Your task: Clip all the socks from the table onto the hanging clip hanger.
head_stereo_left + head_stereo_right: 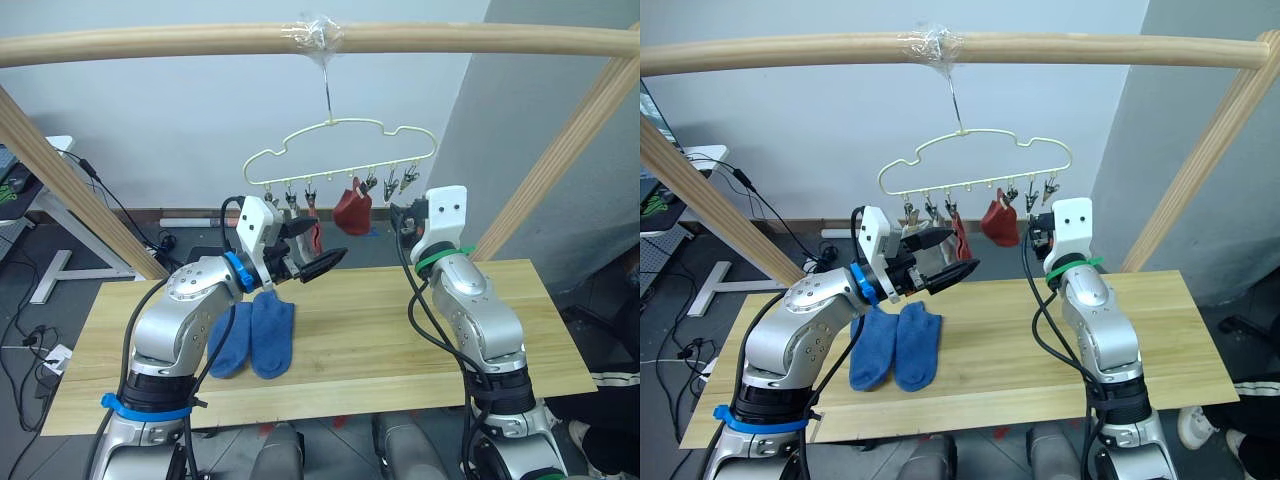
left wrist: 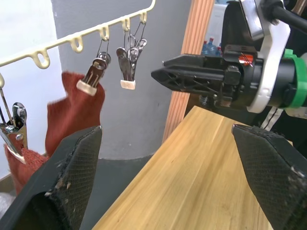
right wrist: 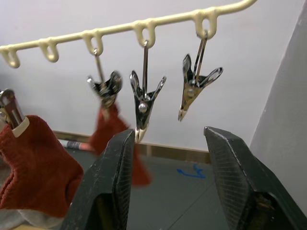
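Now, with two red socks (image 1: 352, 208) clipped on the hanger (image 1: 340, 150) and two blue socks (image 1: 253, 338) flat on the tabletop (image 1: 380, 330), both end effectors, left (image 1: 312, 255) and right (image 3: 170, 184), gape empty; the right should go to the hanger's clips and close there.

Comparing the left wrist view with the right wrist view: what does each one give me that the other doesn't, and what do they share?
Left wrist view alone: the table, a wooden pole of the frame, and the right gripper reaching in beside the clips, with the open left gripper in front.

Right wrist view alone: the open right gripper's own fingers just below two empty clips, and the floor behind.

Both: the clip hanger, its metal clips, and the rust-red socks already hanging from them.
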Controlling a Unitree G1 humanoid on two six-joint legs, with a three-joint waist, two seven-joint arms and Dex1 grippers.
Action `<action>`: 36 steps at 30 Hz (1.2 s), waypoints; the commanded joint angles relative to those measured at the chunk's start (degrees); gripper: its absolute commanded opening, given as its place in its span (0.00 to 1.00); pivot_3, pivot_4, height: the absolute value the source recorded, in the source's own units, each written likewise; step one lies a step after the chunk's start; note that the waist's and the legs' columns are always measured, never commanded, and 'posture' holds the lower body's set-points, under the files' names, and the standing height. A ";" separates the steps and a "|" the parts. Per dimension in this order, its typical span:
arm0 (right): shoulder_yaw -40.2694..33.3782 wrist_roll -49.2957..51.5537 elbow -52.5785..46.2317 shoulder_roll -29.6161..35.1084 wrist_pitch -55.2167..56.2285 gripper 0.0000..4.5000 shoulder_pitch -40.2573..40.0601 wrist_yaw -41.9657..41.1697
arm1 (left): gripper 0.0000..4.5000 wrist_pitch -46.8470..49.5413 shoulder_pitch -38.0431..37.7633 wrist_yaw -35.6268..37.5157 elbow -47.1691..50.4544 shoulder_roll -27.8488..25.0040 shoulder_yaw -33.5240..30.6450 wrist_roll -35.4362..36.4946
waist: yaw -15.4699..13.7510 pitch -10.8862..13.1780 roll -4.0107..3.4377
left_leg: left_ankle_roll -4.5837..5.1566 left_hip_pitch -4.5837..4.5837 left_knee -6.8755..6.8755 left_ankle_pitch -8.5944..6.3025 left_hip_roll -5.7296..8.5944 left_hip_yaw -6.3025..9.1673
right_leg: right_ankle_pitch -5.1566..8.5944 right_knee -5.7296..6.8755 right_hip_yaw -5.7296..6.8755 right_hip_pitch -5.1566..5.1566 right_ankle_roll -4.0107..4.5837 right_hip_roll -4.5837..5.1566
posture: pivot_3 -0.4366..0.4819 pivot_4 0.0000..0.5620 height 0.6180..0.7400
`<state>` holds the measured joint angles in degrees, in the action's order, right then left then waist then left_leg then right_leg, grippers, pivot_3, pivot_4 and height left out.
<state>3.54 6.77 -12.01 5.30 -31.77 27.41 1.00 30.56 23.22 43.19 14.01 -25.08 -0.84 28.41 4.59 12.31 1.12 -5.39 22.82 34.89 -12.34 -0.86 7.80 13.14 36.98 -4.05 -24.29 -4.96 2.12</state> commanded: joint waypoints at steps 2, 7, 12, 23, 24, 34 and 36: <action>-0.42 -1.15 1.44 -0.54 3.33 0.53 2.48 -0.69 | 1.00 -1.25 0.96 -0.07 2.68 -0.61 -0.90 0.53 | 0.01 0.00 0.00 | 0.00 0.00 0.00 0.00 0.00 0.00 | 0.00 0.00 0.00 0.00 0.00 0.00 | 0.48 0.33 1.00; -0.60 -2.13 4.07 -1.26 5.12 0.53 3.97 -0.77 | 1.00 -1.10 1.22 -0.50 3.41 -0.69 -1.15 0.75 | -0.25 0.00 0.00 | 0.00 -0.01 0.00 0.00 0.00 0.01 | -0.01 0.02 0.00 0.00 0.00 0.00 | 0.51 0.33 1.00; -0.68 -2.52 6.29 -2.03 6.50 0.40 5.43 -0.78 | 1.00 -1.01 1.35 -0.77 3.84 -0.67 -1.18 0.77 | -0.45 0.00 0.00 | 0.00 -0.01 0.00 0.00 0.00 0.00 | -0.01 0.02 0.00 0.00 0.01 0.00 | 0.52 0.33 1.00; -1.07 -3.14 9.27 -3.22 8.07 0.34 7.16 -0.61 | 1.00 -1.29 1.68 -1.19 3.54 -0.68 -1.05 0.77 | -1.39 0.00 0.00 | 0.00 -0.01 0.00 0.00 0.00 0.01 | -0.08 0.02 0.01 0.00 0.12 0.00 | 0.53 0.32 1.00; -1.36 -3.25 9.77 -3.34 8.17 0.34 7.44 -0.33 | 1.00 -1.29 1.66 -1.19 3.59 -0.66 -1.02 0.80 | -1.39 0.00 0.00 | 0.00 -0.01 0.00 0.00 0.00 0.01 | -0.11 0.02 0.01 0.00 0.18 0.00 | 0.53 0.32 1.00; -2.38 -4.20 15.04 -3.52 11.13 0.34 11.01 0.05 | 1.00 -1.20 2.61 -1.19 3.05 -0.47 -0.98 0.90 | -1.38 0.00 0.00 | 0.00 -0.01 0.00 0.00 0.00 0.01 | -0.16 0.02 0.01 0.00 0.25 0.00 | 0.53 0.31 1.00; -2.40 -4.11 16.06 -3.49 11.75 0.34 11.71 -0.10 | 1.00 -1.22 2.94 -1.11 2.75 -0.50 -1.02 0.88 | -1.41 0.00 0.00 | 0.00 -0.01 0.00 0.00 0.00 0.02 | -0.16 0.02 0.02 0.00 0.26 0.00 | 0.53 0.31 1.00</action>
<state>1.71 3.27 4.51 1.97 -21.85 37.43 0.86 30.53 25.02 41.94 15.28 -25.44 -0.96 28.50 3.17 12.31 1.12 -5.39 22.81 34.89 -12.34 -0.85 7.81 12.98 37.00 -4.03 -24.29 -4.70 2.12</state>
